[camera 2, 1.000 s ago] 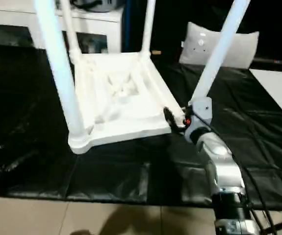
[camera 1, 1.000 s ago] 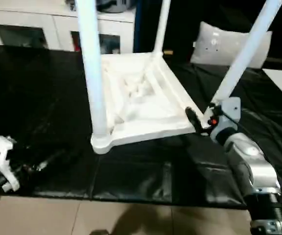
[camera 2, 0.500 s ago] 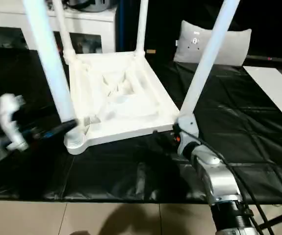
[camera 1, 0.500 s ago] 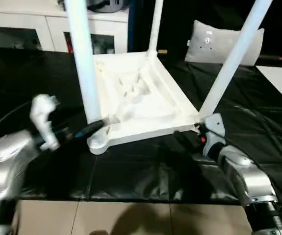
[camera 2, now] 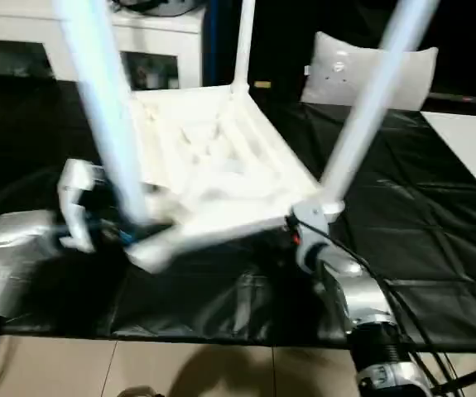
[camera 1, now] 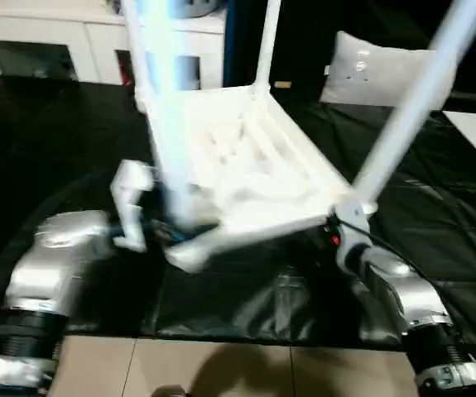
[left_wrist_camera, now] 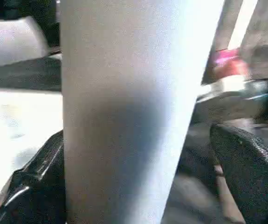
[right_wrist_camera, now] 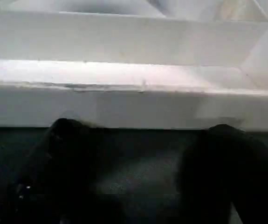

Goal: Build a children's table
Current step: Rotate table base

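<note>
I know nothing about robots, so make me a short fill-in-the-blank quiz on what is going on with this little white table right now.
1. The children's table is lying ____, its legs pointing up.
2. The cloth beneath it is ____ in colour.
3. The left gripper has a white ____ between its fingers.
4. The right gripper faces the tabletop's near ____.

Missing words: upside down; black; leg; edge

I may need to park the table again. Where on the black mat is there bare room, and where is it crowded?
Bare black mat lies on the robot's left, between the upturned tabletop and the white cabinet, and on its right, below the grey cushion. The near edge is crowded: left gripper and right gripper flank the tabletop.
</note>
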